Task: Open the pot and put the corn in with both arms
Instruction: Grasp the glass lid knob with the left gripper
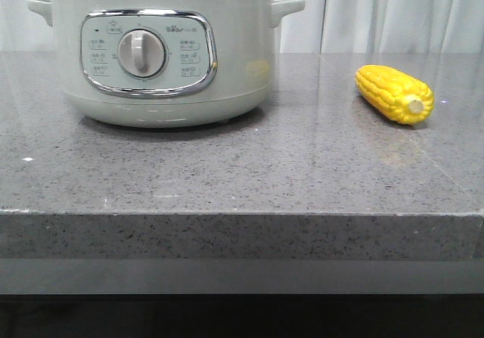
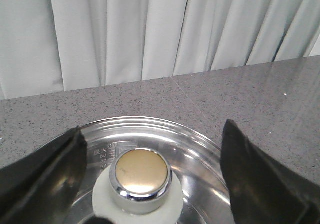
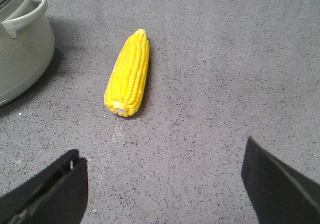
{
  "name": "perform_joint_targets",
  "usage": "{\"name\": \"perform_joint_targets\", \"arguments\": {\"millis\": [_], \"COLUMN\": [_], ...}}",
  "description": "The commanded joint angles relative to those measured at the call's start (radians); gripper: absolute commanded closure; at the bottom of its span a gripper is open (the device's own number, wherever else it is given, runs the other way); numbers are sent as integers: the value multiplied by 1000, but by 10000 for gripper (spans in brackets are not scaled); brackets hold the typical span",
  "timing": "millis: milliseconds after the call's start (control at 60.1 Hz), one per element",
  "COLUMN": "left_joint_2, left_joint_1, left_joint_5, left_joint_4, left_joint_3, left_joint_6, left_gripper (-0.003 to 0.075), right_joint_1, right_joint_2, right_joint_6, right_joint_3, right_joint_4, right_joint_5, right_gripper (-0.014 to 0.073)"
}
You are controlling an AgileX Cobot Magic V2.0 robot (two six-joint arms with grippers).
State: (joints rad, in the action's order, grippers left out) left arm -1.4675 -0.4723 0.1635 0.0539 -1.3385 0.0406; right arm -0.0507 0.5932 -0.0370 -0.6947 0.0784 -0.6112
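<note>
Front view, worktop [image 1: 227,179]: I see a grey speckled stone slab with the pot on it, and no arm shows from this camera.

Pot [image 1: 159,51]: my landmark, standing left of centre on the slab with its dial facing me; its top is cut off by the frame here.

Lid [image 2: 200,156]: from the left wrist camera I see it seated on the pot, shiny steel, so the pot is not yet opened.

Corn [image 1: 394,93]: lying flat on the slab, well apart from the pot on its right side, pale stub end turned toward me.

Left gripper [image 2: 150,171]: released, jaws spread wide on either side of the lid knob, touching nothing I can see.

Right gripper [image 3: 162,184]: released too, hanging over bare slab near the corn's stub end, holding nothing.

Knob [image 2: 142,176]: gold cap in a chrome ring, roughly centred between the left jaws.

Step in hand, my judgement: the lid comes first. I would lower the left gripper straight down, close on the chrome ring beneath the cap, then lift vertically so the lid does not scrape the rim. The right side should square up across the corn's middle.
</note>
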Motion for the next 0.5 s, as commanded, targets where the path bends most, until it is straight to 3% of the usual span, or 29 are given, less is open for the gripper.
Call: {"name": "perform_joint_targets", "arguments": {"millis": [0,483], "left_joint_2": [-18,-148], "left_joint_1": [-9,-4], "left_joint_5": [-90,-153], "left_joint_4": [10,8], "left_joint_3": [-68,-94], "left_joint_6": [0,0], "left_gripper": [174,174], "right_joint_1": [7,7], "right_joint_2": [10,10], "right_joint_6": [11,11], "right_joint_3": [-32,-32], "right_joint_4": [-9,-9], "right_joint_5": [73,75], "right_gripper": [-43,-43]}}
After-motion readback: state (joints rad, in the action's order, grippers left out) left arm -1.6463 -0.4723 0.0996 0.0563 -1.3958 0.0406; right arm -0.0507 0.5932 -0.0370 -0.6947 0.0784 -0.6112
